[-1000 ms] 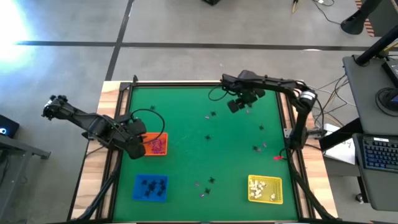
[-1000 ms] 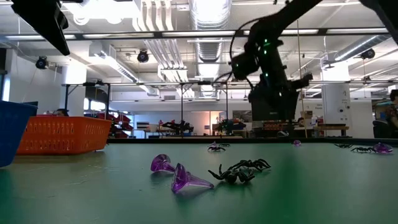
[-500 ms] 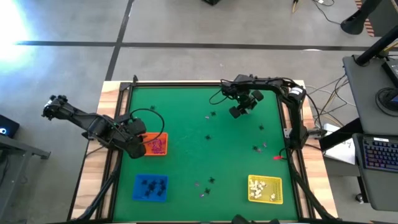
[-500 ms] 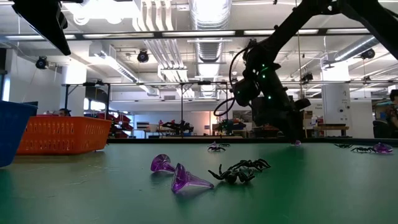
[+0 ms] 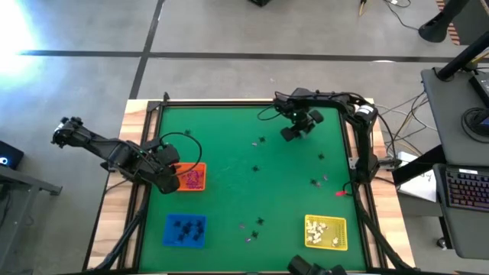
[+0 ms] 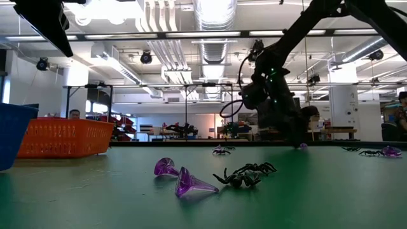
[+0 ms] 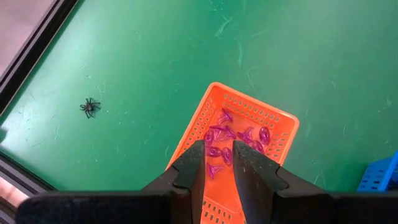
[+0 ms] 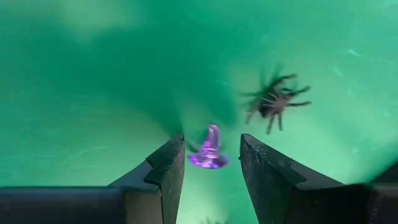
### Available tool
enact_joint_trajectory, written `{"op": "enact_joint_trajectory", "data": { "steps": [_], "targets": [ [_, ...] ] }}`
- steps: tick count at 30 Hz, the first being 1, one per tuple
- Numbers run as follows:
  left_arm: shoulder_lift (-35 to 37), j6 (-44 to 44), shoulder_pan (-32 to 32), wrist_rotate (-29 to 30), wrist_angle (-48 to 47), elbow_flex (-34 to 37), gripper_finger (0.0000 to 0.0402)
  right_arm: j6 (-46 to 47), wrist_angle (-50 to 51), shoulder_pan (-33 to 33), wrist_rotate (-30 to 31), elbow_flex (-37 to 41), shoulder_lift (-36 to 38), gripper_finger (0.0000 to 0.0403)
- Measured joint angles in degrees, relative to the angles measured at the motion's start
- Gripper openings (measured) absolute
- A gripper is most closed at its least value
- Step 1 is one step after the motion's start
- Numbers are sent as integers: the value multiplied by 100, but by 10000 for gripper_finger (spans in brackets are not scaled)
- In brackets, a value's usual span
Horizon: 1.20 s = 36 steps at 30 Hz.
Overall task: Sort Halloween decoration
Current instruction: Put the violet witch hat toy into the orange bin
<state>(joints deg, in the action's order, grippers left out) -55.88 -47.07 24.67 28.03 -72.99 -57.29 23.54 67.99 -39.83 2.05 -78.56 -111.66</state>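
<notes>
Down at the mat, the right gripper (image 8: 211,158) stands open around a purple witch hat (image 8: 209,149), point up, nothing gripped; a black spider (image 8: 273,102) lies just beside. Left gripper (image 7: 216,163) hovers over the orange tray (image 7: 281,124), fingers slightly apart, empty. Hat's brim partly blurred.

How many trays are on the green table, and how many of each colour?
Orange tray: 1
Blue tray: 1
Yellow tray: 1
Total: 3 trays
</notes>
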Motion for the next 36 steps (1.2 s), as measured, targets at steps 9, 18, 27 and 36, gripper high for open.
{"op": "enact_joint_trajectory", "data": {
  "steps": [9, 18, 27, 36],
  "targets": [
    [0, 0, -2, 0, -14, -1, 64, -47, -98, -45, -209, 265, 25, 144],
    [0, 44, -2, 0, -37, -1, 64, -108, -313, -69, -345, 420, 33, 80],
    [0, 44, -4, -2, -39, -1, 64, -106, -301, -68, -307, 425, 94, 11],
    [68, -187, -2, -182, -336, -1, 62, 30, -361, -9, -161, 415, 690, 8]
  ]
}}
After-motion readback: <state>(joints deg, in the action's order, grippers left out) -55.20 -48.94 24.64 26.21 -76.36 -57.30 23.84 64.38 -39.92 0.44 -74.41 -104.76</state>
